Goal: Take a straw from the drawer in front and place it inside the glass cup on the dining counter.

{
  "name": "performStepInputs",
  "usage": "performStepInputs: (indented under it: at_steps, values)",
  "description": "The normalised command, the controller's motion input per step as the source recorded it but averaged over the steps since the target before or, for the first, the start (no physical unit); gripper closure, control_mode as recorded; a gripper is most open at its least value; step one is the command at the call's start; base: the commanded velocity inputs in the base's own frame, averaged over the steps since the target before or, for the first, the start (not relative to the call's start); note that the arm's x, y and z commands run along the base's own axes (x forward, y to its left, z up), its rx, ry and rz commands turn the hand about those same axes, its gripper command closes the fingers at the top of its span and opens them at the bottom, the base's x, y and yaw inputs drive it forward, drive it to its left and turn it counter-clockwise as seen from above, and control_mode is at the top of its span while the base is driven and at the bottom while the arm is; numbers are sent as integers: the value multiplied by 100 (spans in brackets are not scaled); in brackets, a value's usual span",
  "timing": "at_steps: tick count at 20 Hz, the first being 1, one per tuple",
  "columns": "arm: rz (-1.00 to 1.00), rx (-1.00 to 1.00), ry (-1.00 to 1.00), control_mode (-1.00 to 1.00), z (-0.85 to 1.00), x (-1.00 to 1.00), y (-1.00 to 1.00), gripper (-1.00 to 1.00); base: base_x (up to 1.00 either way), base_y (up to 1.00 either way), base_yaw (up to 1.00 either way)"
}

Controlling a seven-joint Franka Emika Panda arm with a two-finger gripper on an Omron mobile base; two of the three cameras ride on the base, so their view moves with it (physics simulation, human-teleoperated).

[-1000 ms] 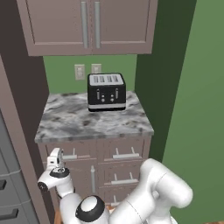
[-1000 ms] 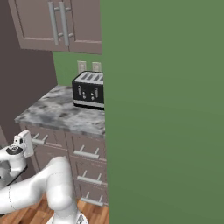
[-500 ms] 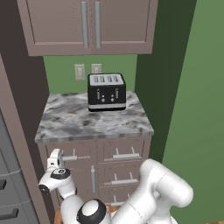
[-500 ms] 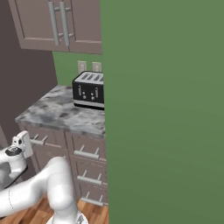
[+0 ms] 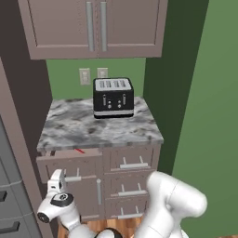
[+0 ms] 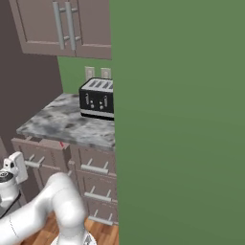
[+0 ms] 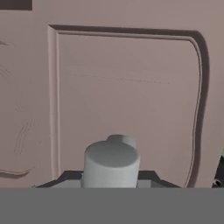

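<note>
I see the red straw [image 5: 79, 151] lying in the drawer [image 5: 69, 163] (it is pulled out a little, under the left part of the counter), and I cannot tell how wide my fingers are.

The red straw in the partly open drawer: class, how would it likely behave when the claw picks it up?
The straw looks very thin and straight, so it is probably light and could slip from a loose pinch. Its stick shape suggests it may roll if nudged inside the drawer. It looks stiff, though squeezing hard might crush it.
</note>
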Motion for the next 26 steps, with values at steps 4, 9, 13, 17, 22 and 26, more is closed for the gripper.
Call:
performStepInputs:
  at_steps: [4,9,13,17,22,26]
  values:
    - [0,0,4,-100,0,-89,0,100,0,0,0]
    - [0,0,4,-100,0,-92,7,100,0,0,0]
    - [0,0,5,-100,0,-90,13,100,0,0,0]
    - [0,0,7,-100,0,-86,16,100,0,0,0]
    - [0,0,7,-100,0,-84,11,100,0,0,0]
    - [0,0,12,-100,0,-61,11,-100,0,0,0]
